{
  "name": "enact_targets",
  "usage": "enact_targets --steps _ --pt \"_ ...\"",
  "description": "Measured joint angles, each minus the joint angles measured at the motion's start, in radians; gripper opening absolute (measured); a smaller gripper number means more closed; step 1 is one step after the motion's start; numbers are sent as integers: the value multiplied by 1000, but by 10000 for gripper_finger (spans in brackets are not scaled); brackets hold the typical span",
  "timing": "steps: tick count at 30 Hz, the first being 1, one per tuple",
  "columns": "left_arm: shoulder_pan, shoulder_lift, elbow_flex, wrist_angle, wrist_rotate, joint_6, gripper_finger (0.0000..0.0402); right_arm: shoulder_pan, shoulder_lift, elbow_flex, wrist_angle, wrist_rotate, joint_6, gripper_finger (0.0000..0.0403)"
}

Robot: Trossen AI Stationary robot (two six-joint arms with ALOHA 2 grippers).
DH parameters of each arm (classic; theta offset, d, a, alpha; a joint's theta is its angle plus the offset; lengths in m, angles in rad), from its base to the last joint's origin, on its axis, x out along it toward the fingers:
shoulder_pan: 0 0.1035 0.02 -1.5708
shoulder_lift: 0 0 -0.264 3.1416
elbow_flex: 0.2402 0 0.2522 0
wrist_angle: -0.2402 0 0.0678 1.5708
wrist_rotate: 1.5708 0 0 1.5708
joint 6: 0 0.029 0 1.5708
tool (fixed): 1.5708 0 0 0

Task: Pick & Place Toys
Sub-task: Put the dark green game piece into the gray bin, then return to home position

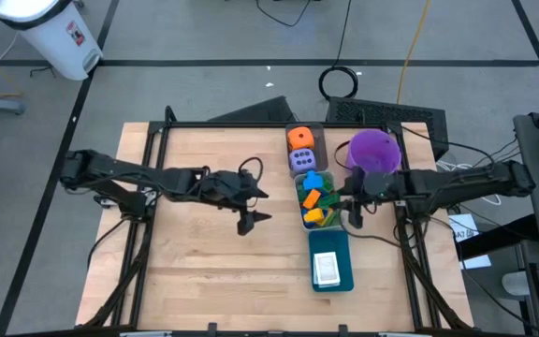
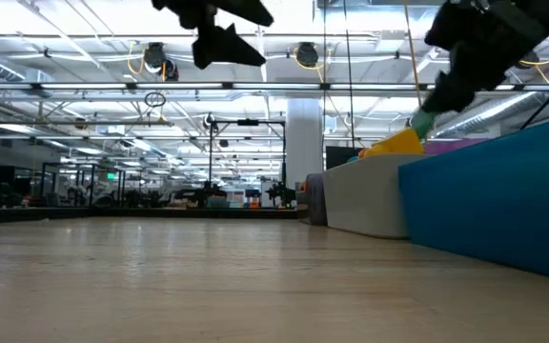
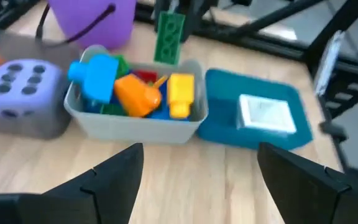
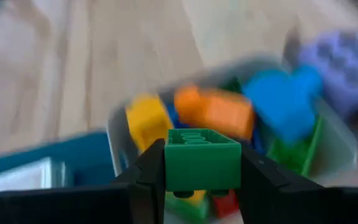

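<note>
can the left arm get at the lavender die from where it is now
Probably yes. The left pincer is open, holds nothing and hangs over bare table beside the bins. The lavender die sits uncovered in its grey bin, and the right pincer, holding a green block, is further along.

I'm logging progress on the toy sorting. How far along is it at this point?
Done: the gray bin holds a pile of blocks, the two dice sit in their compartment, and a white card lies in the teal tray. In hand: the right gripper holds a green block above the bin. The left gripper is open and empty. Left: placing that block.
</note>
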Motion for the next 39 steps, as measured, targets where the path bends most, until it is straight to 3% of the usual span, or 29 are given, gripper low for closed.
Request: enact_targets --steps 8,16,31,39 --pt "9 43 0 23 -1 -1 322 26 -2 -91 -61 2 53 123" --pt "10 46 -1 35 -2 -3 322 20 0 -113 34 2 -3 128" --pt "10 46 -1 34 -2 0 322 20 21 -113 331 31 -56 252" --pt "10 46 -1 33 -1 41 321 20 15 -113 384 29 -59 271"
